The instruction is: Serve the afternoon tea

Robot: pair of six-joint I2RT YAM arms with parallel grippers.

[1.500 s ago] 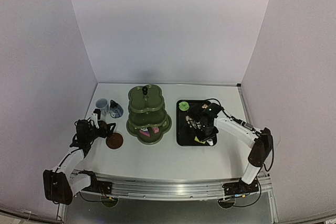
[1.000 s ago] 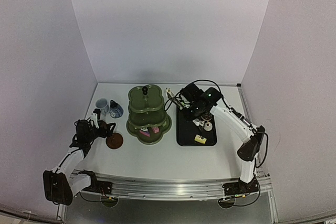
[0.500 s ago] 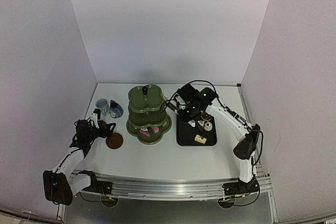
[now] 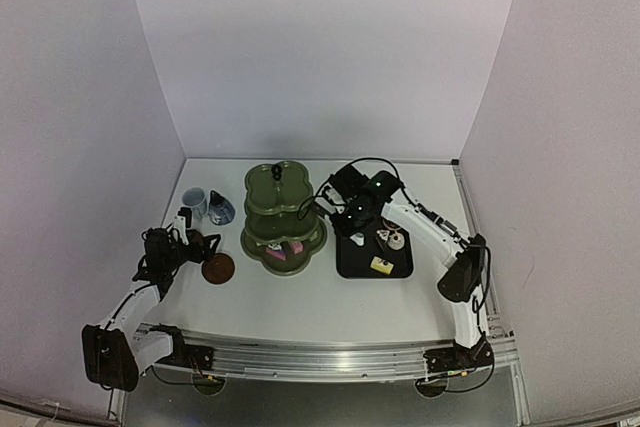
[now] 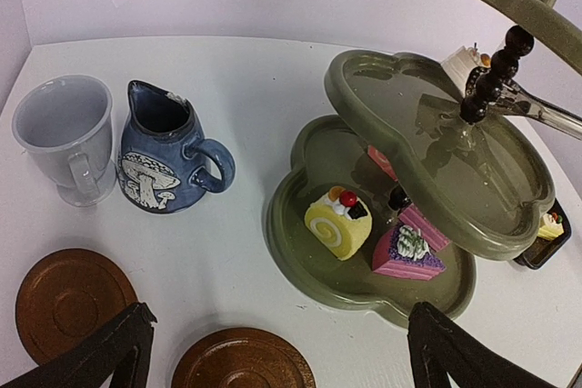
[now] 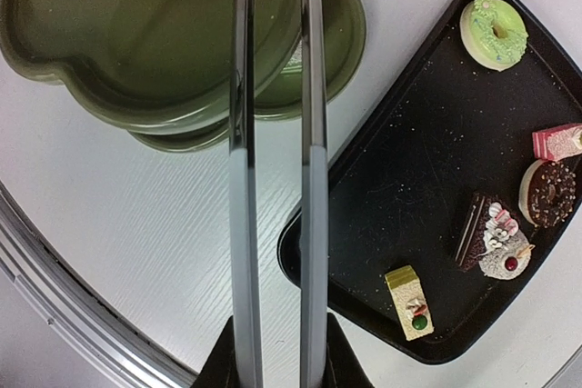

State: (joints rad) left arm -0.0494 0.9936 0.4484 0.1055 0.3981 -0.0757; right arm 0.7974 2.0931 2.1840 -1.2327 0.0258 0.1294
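The olive-green three-tier stand point(image 4: 283, 217) stands mid-table. On its bottom tier point(image 5: 300, 261) lie a yellow roll cake point(image 5: 338, 222) and a pink slice point(image 5: 406, 256). My right gripper point(image 6: 273, 365) is shut on the thin tongs point(image 6: 273, 179), which reach over the middle tier point(image 5: 436, 152) with a pale cake point(image 5: 461, 65) between their tips. My left gripper point(image 5: 279, 315) stands open over the table by two brown saucers point(image 5: 68, 302) point(image 5: 241, 365). The pale cup point(image 5: 64, 134) and the dark-blue pot point(image 5: 164, 165) stand side by side beyond them.
The black tray point(image 6: 427, 161) right of the stand holds a green doughnut point(image 6: 494, 32), a pink slice point(image 6: 556, 142), a chocolate doughnut point(image 6: 548, 194), a brown slice point(image 6: 477, 224) and a yellow bar point(image 6: 409, 302). White walls close the table on three sides.
My right arm has swung left from over the tray to the stand, carrying the tongs. The left arm has not moved.
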